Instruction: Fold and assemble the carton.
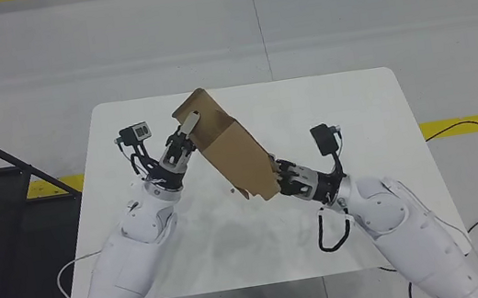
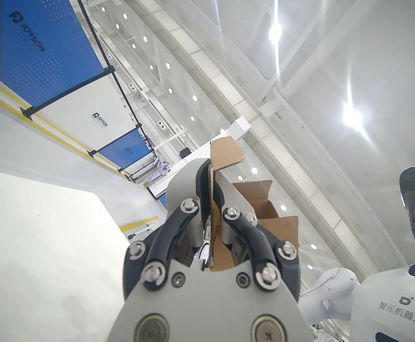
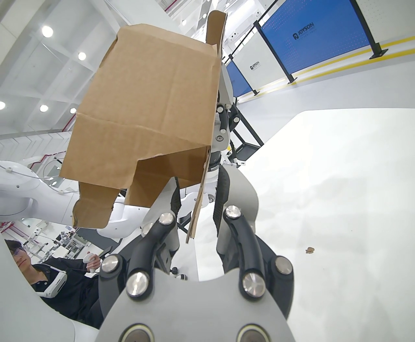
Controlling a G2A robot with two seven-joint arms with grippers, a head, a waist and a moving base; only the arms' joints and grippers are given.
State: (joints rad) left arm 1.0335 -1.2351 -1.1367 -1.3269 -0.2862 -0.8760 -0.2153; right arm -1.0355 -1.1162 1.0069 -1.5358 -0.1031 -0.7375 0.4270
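A brown cardboard carton [image 1: 230, 150], partly opened into a tube with loose flaps, hangs tilted above the white table [image 1: 354, 113] between my two arms. My left gripper [image 1: 190, 126] is at its far upper end; in the left wrist view this left gripper [image 2: 211, 181] is shut on a thin carton flap [image 2: 227, 152]. My right gripper [image 1: 277, 177] is at the near lower end. In the right wrist view the right gripper [image 3: 199, 189] stands open, with the edge of a flap of the carton [image 3: 146, 97] passing between its fingers without touching either pad.
The white table [image 3: 324, 178] spreads wide under the carton, with bare room on every side. A small brown scrap [image 3: 310, 249] lies on it near my right arm. Grey floor with yellow lines surrounds the table.
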